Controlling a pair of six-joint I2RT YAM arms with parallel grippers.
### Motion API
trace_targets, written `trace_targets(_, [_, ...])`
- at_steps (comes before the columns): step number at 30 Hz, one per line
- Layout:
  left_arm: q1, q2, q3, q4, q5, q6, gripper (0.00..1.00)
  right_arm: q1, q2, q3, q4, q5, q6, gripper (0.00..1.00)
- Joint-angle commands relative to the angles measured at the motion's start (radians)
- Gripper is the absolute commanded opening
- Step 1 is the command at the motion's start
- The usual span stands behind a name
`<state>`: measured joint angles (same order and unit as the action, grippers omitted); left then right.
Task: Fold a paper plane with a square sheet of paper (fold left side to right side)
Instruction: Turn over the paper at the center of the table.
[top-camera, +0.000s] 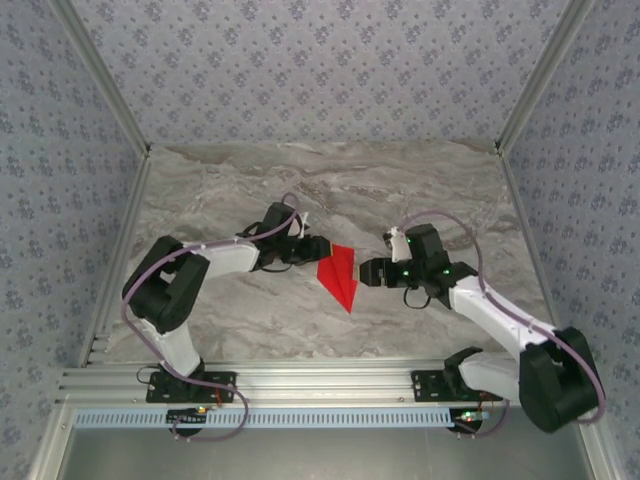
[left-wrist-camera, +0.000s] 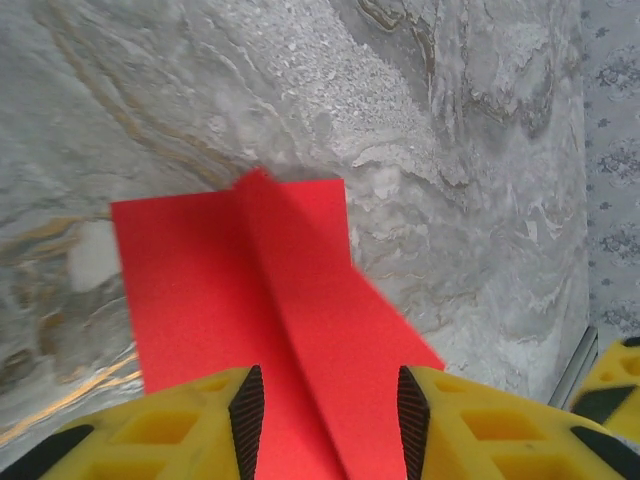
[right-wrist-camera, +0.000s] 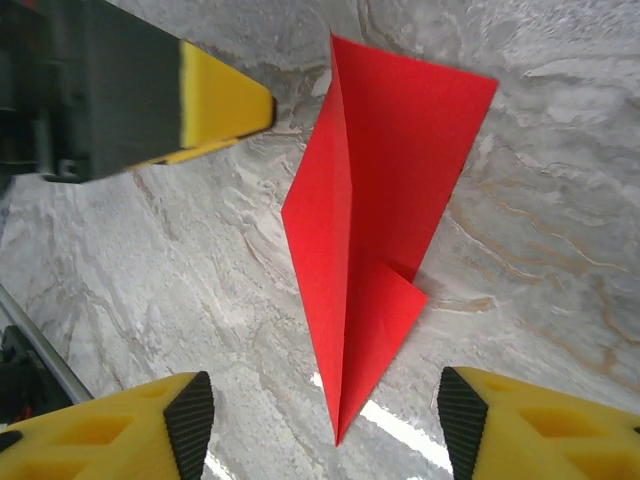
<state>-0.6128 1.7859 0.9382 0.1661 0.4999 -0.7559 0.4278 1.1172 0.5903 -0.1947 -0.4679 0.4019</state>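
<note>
- Paper plane (top-camera: 340, 276): red dart lying flat at the centre of the table (top-camera: 250, 190).
- Left gripper (left-wrist-camera: 325, 400): fingers spread, at the plane's wide end.
- Right gripper (right-wrist-camera: 325, 412): fingers spread, clear of the paper.
- Advice: lift both grippers straight up so they don't drag the creases.

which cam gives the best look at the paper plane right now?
Right wrist. The paper plane sits whole in frame there, from pointed tip to wide end, with the centre crease and folded flap clear. The top external view has it whole but small. The left wrist view has part of it close up, the rest cut off at the bottom edge.
</note>
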Motion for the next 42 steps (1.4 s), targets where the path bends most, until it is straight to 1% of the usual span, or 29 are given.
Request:
trace_targets(1, [-0.007,0.072,0.054,0.050,-0.019,-0.030,0.44,-0.006,-0.080,-0.031,-0.069,0.029,-0.026,0.67])
trace_targets(4, [-0.024,0.123,0.098,0.055,-0.001,-0.034,0.45,-0.009,-0.135,-0.052,-0.096,0.033,-0.023,0.69])
trace_targets(7, [-0.037,0.163,0.141,0.028,-0.006,-0.027,0.45,-0.019,-0.167,-0.073,-0.110,0.027,-0.018,0.70])
trace_targets(11, [-0.037,0.204,0.167,0.038,0.004,-0.039,0.44,-0.044,-0.187,-0.094,-0.105,-0.023,-0.011,0.70])
trace_targets(13, [-0.038,0.216,0.176,0.052,0.019,-0.049,0.39,-0.062,-0.189,-0.104,-0.092,-0.059,-0.002,0.71])
trace_targets(16, [-0.039,0.216,0.189,0.066,0.029,-0.054,0.27,-0.109,-0.191,-0.131,-0.041,-0.155,0.032,0.75])
trace_targets(18, [-0.038,0.197,0.192,0.070,0.029,-0.051,0.18,-0.150,-0.190,-0.156,0.019,-0.230,0.069,0.81])
trace_targets(21, [-0.034,0.146,0.183,0.076,0.029,-0.040,0.09,-0.204,-0.184,-0.193,0.112,-0.345,0.120,0.91])
trace_targets(23, [-0.028,0.100,0.172,0.082,0.034,-0.040,0.06,-0.232,-0.175,-0.211,0.172,-0.418,0.153,1.00])
trace_targets(27, [-0.014,-0.017,0.149,0.086,0.040,-0.049,0.03,-0.259,-0.132,-0.235,0.299,-0.519,0.219,1.00])
trace_targets(28, [-0.012,-0.043,0.146,0.084,0.039,-0.052,0.03,-0.259,-0.120,-0.236,0.326,-0.531,0.219,1.00])
trace_targets(29, [-0.011,-0.073,0.141,0.083,0.040,-0.056,0.03,-0.258,-0.108,-0.236,0.362,-0.549,0.259,1.00])
trace_targets(31, [-0.009,-0.121,0.140,0.080,0.040,-0.066,0.03,-0.257,-0.090,-0.244,0.472,-0.594,0.318,1.00])
trace_targets(33, [-0.009,-0.161,0.141,0.081,0.045,-0.079,0.03,-0.246,-0.079,-0.248,0.598,-0.609,0.381,1.00])
trace_targets(37, [-0.011,-0.216,0.142,0.112,0.065,-0.119,0.03,-0.205,-0.029,-0.219,0.696,-0.595,0.423,1.00])
trace_targets(42, [-0.024,-0.257,0.146,0.130,0.083,-0.141,0.03,-0.107,0.056,-0.172,0.803,-0.546,0.473,1.00])
